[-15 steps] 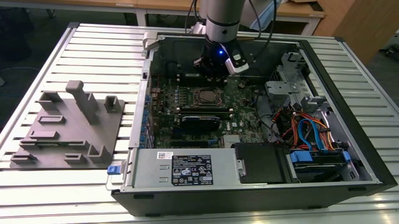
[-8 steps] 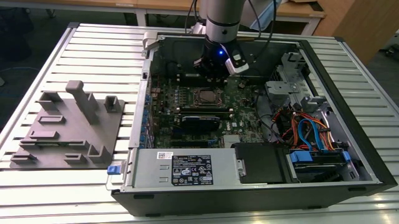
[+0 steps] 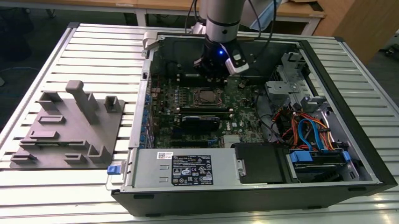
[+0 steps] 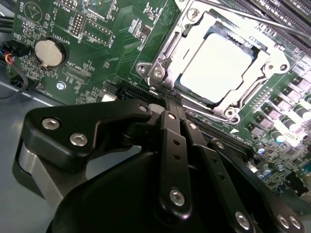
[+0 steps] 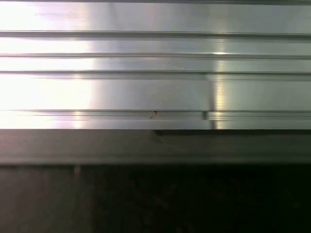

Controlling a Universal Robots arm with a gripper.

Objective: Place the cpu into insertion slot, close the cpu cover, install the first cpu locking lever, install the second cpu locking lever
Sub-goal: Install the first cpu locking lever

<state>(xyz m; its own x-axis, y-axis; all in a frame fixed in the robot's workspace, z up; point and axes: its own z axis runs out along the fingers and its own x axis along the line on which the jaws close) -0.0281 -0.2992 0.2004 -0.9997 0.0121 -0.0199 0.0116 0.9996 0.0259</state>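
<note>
The cpu (image 4: 218, 65) lies in the insertion slot (image 3: 204, 96), its pale metal face showing through the window of the cpu cover (image 4: 170, 53). The silvery cover lies flat around it on the green board. A thin metal lever rod (image 4: 252, 22) runs along one side of the socket; I cannot tell whether it is latched. My gripper (image 4: 171, 103) is shut with nothing in it, its black fingers pressed together right at a corner of the socket frame. In the exterior view the gripper (image 3: 215, 74) hangs inside the open computer case, just behind the socket.
A coin battery (image 4: 48, 52) sits on the board beside the gripper. A black card (image 3: 201, 122) lies in front of the socket, with cables (image 3: 305, 130) and drive bays at the exterior view's right. A grey fixture (image 3: 68, 130) stands on the slatted table (image 5: 146, 87) at its left.
</note>
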